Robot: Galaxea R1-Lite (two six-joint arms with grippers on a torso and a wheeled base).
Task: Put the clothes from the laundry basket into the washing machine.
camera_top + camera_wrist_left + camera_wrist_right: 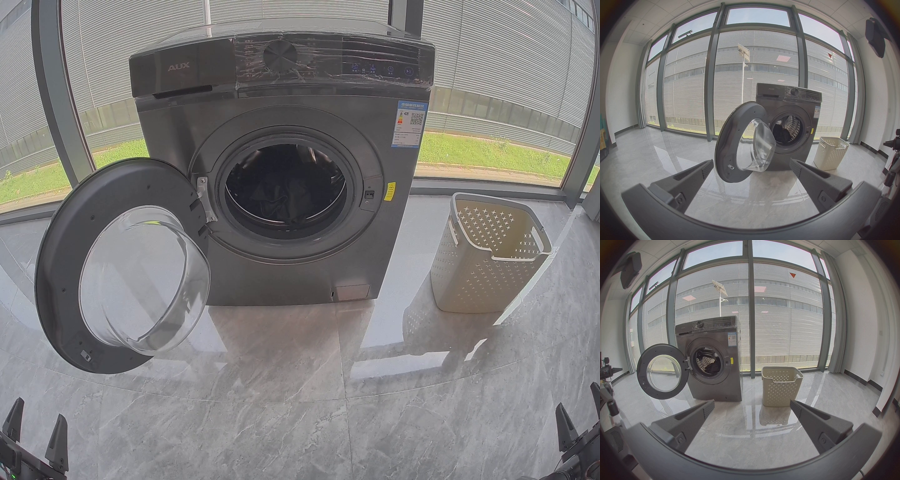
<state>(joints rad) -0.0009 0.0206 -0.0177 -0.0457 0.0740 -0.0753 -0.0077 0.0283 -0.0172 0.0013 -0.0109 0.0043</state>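
Observation:
A grey front-loading washing machine stands ahead with its round door swung wide open to the left. Dark clothes lie inside the drum. To its right on the floor sits a cream perforated laundry basket, and no clothes show inside it. My left gripper is at the lower left, open and holding nothing. At the lower right my right gripper also stands open and bare. Both are well back from the machine and basket.
Grey marble floor stretches between me and the machine. Tall windows with dark frames curve behind the machine. The open door juts out over the floor at the left.

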